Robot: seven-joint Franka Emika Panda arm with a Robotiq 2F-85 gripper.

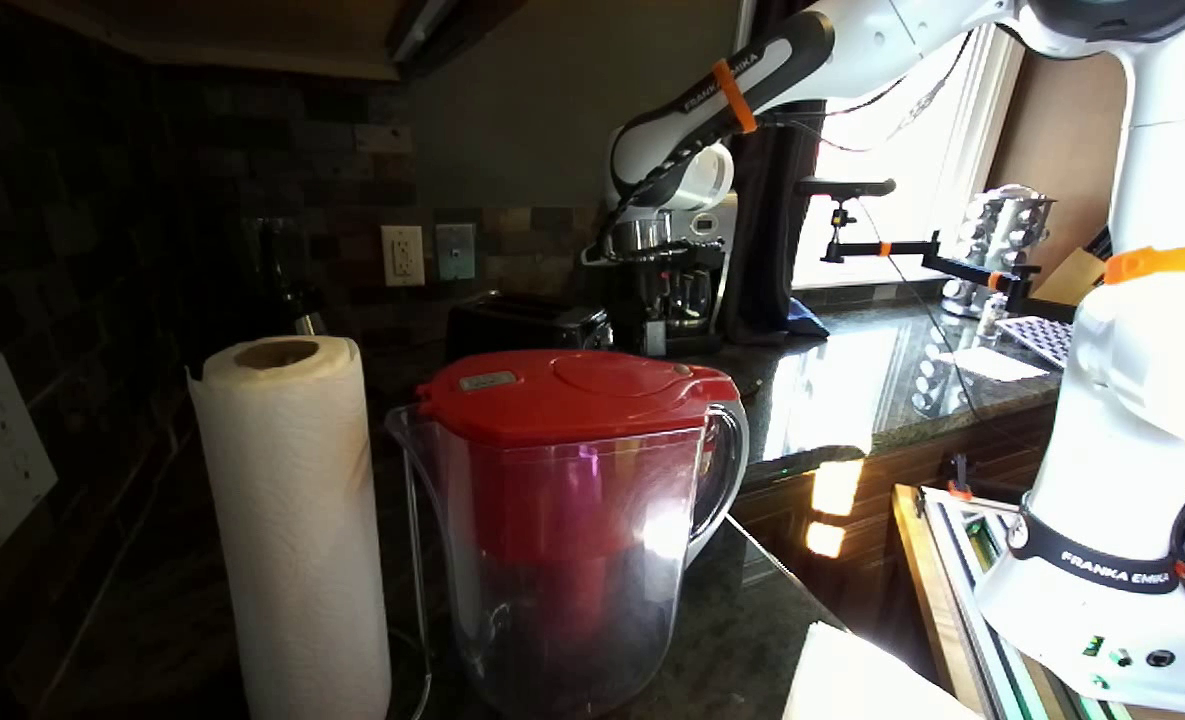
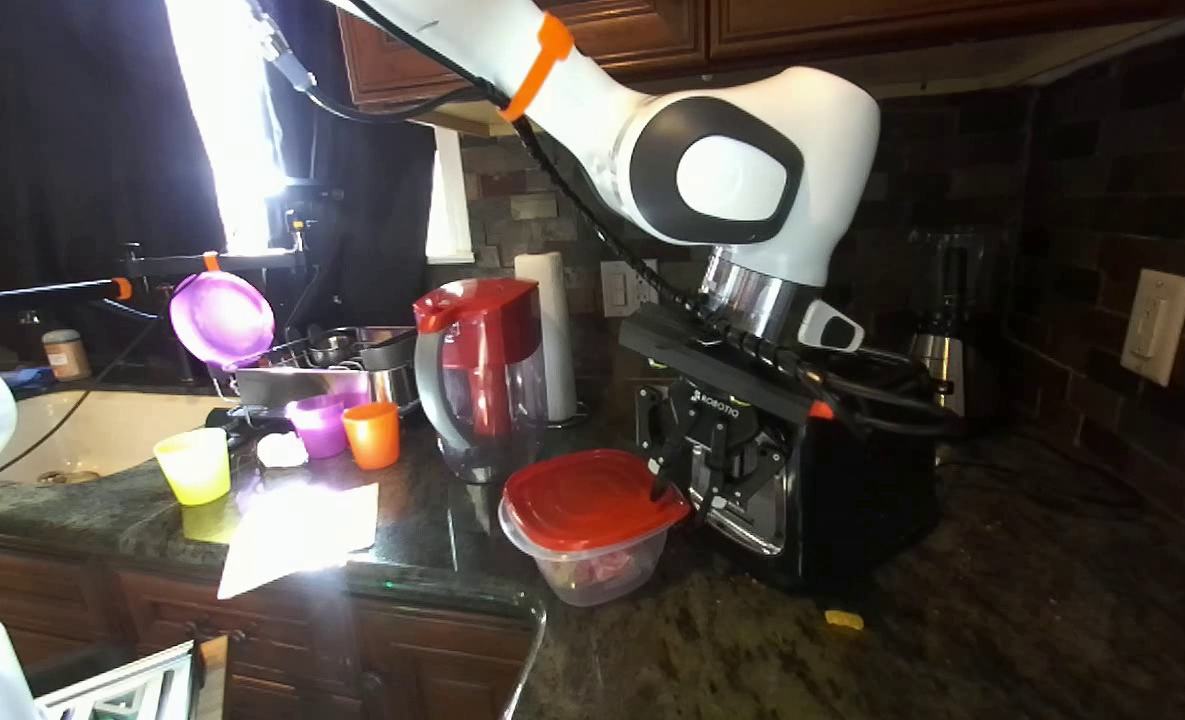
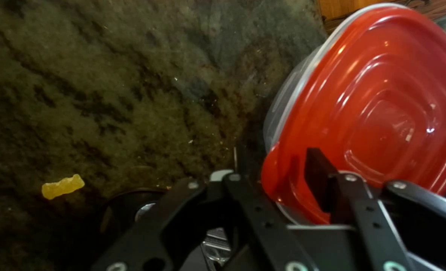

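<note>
The window glares white — the backsplash lies in deep shadow.

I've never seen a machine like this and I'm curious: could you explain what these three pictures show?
The big white machine is a robot arm; the black gripper at its end works like a hand with two fingers. Two pictures come from cameras standing outside the robot, looking from different places; the third comes from a camera on its wrist, looking past the fingers. On the dark stone counter sit a clear container with a red lid and a small yellow piece that looks like gummy candy. Nearby stand a black toaster, a red-topped pitcher and a paper towel roll. The fingers stand apart, with a corner of the lid showing between them in the wrist view; nothing appears to be held.
</note>
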